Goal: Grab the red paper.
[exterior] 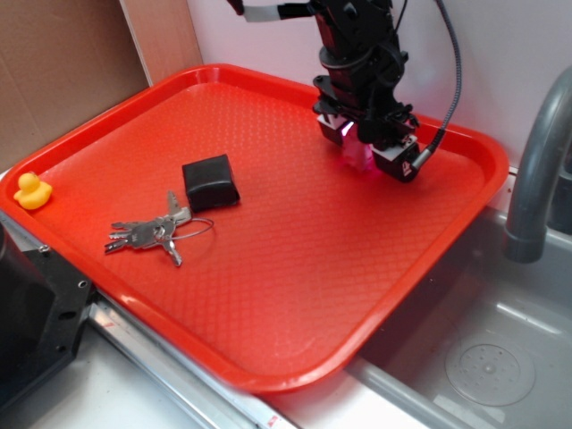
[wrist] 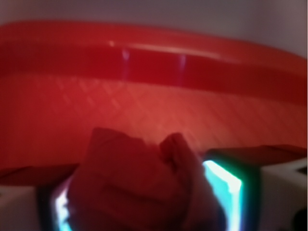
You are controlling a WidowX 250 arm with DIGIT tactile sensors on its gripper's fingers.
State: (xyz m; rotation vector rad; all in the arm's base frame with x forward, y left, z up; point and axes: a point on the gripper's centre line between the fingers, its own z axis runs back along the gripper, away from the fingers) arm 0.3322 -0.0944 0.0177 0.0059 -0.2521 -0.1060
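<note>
Crumpled red paper (wrist: 139,183) sits clamped in our claw (exterior: 368,154) above the tray (exterior: 295,268); no writing readable.

Glossy textured plastic tray (exterior: 295,268); wrinkled matte red paper (wrist: 139,187); metal keys (exterior: 147,234).

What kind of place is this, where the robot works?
Probably a kitchen-like test bench: a metal sink with a grey faucet lies beside the red tray, which holds keys, a black box and a toy duck.
</note>
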